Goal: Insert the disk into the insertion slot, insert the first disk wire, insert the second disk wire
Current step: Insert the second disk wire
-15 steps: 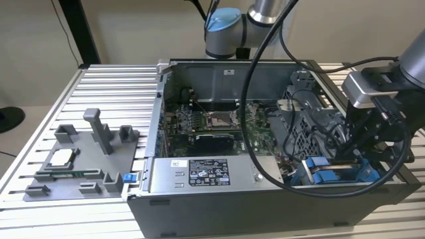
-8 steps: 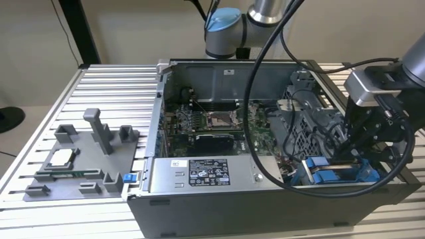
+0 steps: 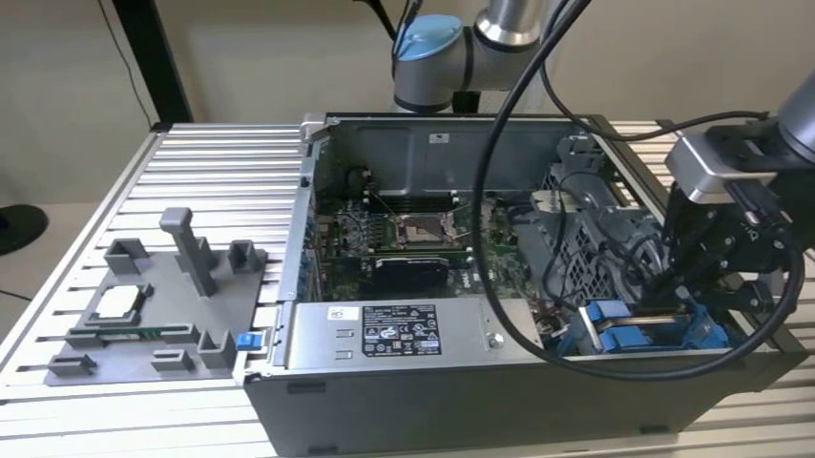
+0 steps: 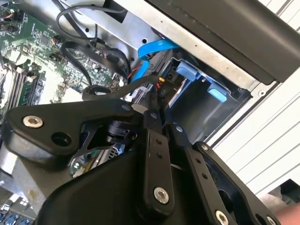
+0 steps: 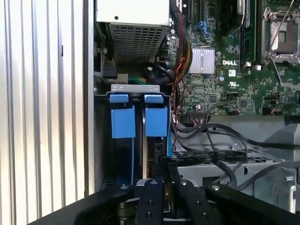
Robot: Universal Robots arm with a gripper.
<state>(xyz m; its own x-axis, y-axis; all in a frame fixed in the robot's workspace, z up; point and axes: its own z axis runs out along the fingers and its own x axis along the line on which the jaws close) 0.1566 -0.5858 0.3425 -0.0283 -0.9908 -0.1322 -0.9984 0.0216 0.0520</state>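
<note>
The disk sits edge-up in the insertion slot at the case's corner, and its blue caddy tabs (image 5: 123, 123) (image 3: 612, 324) (image 4: 190, 72) show in every view. My gripper (image 3: 665, 298) (image 5: 161, 174) (image 4: 161, 115) hangs right over the disk's end. Its fingers are drawn together on a black disk wire connector (image 4: 161, 88) (image 5: 161, 161), which lies close to the drive's end. In the second wrist view a blue flat wire (image 4: 152, 47) curves down beside the disk.
The open computer case (image 3: 305, 286) stands on a slatted aluminium table (image 3: 204, 162). Inside it are the motherboard (image 3: 407, 239), a grey labelled power-supply box (image 3: 382, 336) and a drive cage (image 3: 586, 239) strung with loose black cables. A grey fixture (image 3: 153, 305) lies at the exterior view's left.
</note>
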